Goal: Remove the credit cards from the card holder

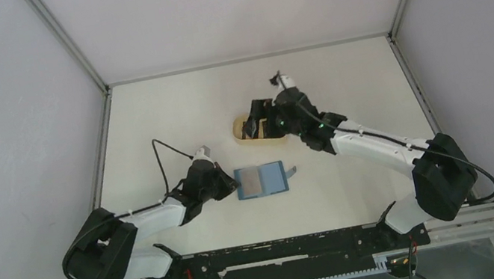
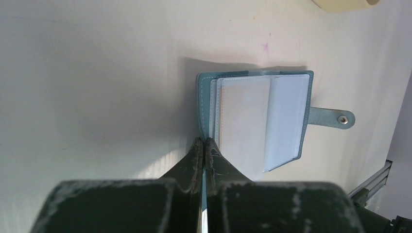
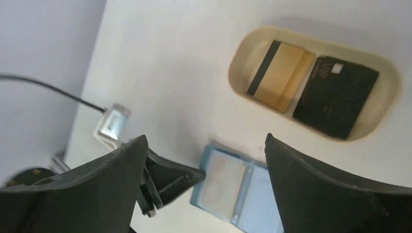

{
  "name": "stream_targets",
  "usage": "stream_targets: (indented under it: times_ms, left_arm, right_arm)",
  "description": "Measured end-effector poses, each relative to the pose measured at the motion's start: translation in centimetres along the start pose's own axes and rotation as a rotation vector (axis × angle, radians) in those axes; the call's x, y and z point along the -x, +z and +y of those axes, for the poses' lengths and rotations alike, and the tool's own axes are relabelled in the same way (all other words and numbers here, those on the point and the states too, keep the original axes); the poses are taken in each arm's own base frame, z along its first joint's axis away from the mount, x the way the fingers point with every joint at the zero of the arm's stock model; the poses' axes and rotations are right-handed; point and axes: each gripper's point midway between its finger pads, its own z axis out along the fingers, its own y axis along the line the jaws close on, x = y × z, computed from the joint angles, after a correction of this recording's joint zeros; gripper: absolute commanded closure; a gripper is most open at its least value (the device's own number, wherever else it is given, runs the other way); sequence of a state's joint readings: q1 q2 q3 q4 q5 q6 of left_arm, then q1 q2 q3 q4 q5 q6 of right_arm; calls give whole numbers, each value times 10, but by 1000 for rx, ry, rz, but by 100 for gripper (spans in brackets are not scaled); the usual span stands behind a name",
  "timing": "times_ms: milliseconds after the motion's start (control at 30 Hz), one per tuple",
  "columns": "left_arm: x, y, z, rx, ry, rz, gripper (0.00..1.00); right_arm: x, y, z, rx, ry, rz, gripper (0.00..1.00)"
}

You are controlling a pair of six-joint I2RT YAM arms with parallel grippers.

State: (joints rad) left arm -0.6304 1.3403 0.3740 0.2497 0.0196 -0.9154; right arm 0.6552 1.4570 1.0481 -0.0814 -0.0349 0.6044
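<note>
Evidently clamps the left pincer (image 2: 203,145) shut on the left edge of the card holder (image 2: 262,116), pinning it spread open and flat on the tabletop (image 2: 97,73) with the slots facing up, likely to stop it sliding. Hangs the right pincer (image 3: 205,138) spread wide and empty above the beige tray (image 3: 238,53), already holding a gold credit card (image 3: 279,75) and a black credit card (image 3: 335,97) side by side. Shows, seemingly, one more pale card (image 3: 222,182) tucked in the holder's left slot, probably the next to draw.
</note>
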Motion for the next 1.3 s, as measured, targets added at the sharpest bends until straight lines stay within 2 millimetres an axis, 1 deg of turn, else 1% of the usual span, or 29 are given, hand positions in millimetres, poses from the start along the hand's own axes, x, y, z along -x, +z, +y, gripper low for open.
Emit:
stream_targets:
  times_ms: [67, 167, 233, 300, 400, 500, 567, 767, 867, 967, 1000, 1100, 1133, 1300]
  left_arm:
    - [2, -3, 0, 6, 1, -11, 100]
    - [7, -8, -2, 6, 1, -29, 100]
    - [9, -11, -3, 5, 1, -41, 100]
    - [11, -13, -4, 2, 0, -51, 98]
    - [12, -13, -4, 1, 0, -52, 96]
    - [11, -13, -3, 7, -3, -48, 93]
    - [10, -13, -2, 8, -8, -47, 87]
    - [3, -11, 6, 24, -26, -33, 78]
    - [2, -11, 6, 23, -28, -34, 78]
    - [2, -11, 7, 24, -28, -34, 78]
    - [2, -11, 7, 24, -29, -33, 79]
    - [2, -11, 7, 24, -34, -33, 98]
    - [2, -11, 7, 25, -38, -33, 100]
    - [2, -11, 6, 20, -45, -36, 100]
  right_arm:
    - [-24, 1, 13, -11, -85, 23, 4]
    - [-65, 3, 16, -34, -162, 87, 6]
    - [-93, 6, 9, -64, -198, 140, 6]
    - [-114, 9, -1, -99, -223, 185, 7]
    - [-133, 16, -9, -129, -244, 224, 7]
    - [-143, 20, -14, -144, -253, 247, 7]
    - [-147, 23, -16, -150, -255, 257, 7]
    - [-154, 27, -19, -150, -255, 274, 6]
    - [-158, 30, -20, -147, -252, 284, 6]
    - [-166, 33, -23, -150, -253, 309, 6]
    - [-169, 34, -25, -152, -254, 318, 6]
    - [-175, 36, -28, -156, -255, 339, 6]
    - [-176, 37, -28, -156, -255, 342, 6]
    - [-176, 41, -24, -141, -251, 349, 4]
